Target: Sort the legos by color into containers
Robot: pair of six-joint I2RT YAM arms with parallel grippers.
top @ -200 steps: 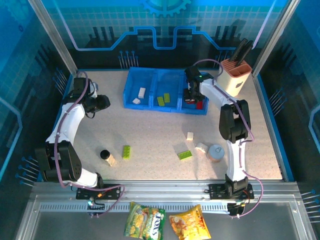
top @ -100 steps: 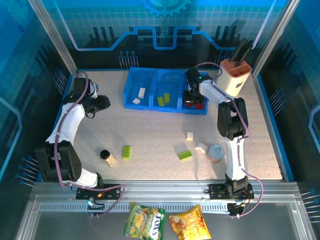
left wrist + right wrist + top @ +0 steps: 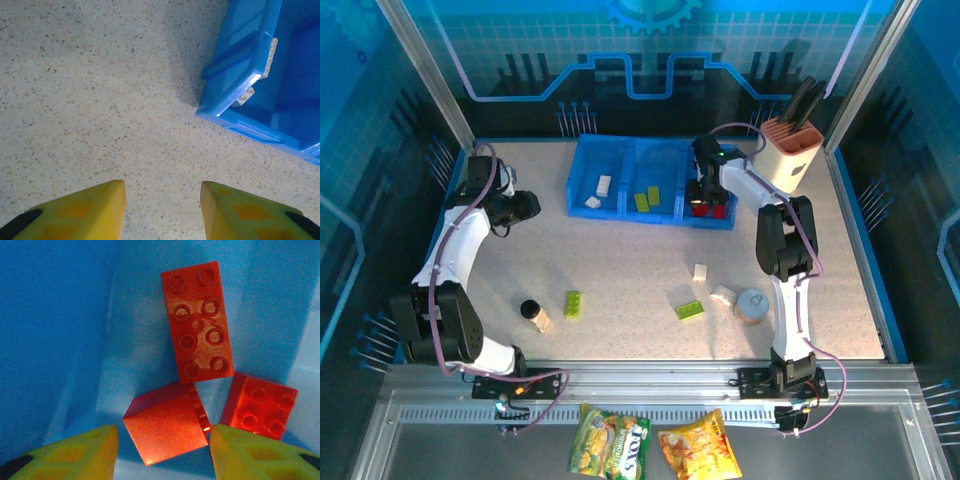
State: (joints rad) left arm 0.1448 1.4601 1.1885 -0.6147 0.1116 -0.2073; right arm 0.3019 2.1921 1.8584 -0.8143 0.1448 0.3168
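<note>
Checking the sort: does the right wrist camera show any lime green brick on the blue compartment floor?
No, three red studded plastic bricks lie on that floor, none green.

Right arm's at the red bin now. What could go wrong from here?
1. A tilted red brick lies between the right gripper's fingertips. Lifting could snag it and drag it out of the blue tray.
2. A white brick sits close beside the tin can. Grasping it could knock its neighbour over.
</note>
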